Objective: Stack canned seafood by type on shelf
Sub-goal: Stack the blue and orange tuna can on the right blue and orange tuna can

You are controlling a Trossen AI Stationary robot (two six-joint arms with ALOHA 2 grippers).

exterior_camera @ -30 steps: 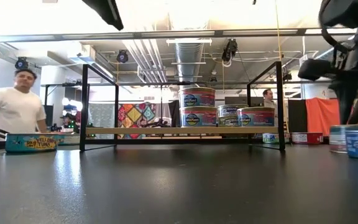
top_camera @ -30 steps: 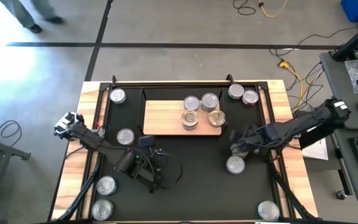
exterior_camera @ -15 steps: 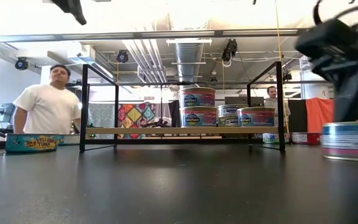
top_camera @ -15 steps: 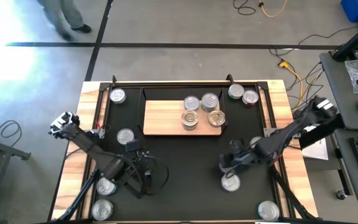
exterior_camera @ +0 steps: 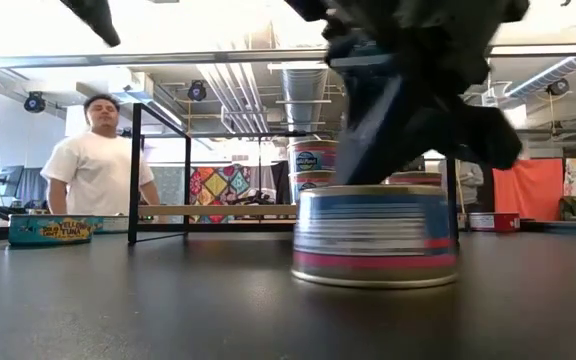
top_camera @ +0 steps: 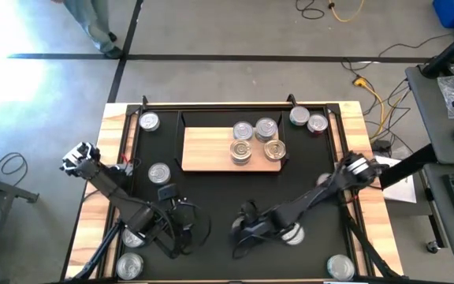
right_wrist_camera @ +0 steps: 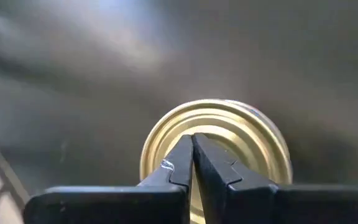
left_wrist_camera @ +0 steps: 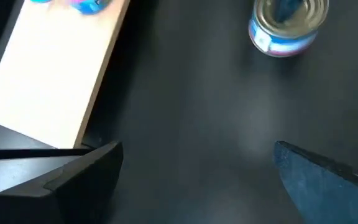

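Left gripper (top_camera: 181,230): near-left, spread wide, empty.
Shelf (top_camera: 211,150): far centre, more than 4 cans.
Right gripper (top_camera: 247,231): fingers pinched together, has pushed 1 can (top_camera: 292,233) leftward along near mat; can not yet lifted.

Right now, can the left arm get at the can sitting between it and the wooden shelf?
Probably yes. The left gripper is open over bare black mat, and that can stands alone nearby with nothing between. The right gripper, shut, is busy at another can well to the side.
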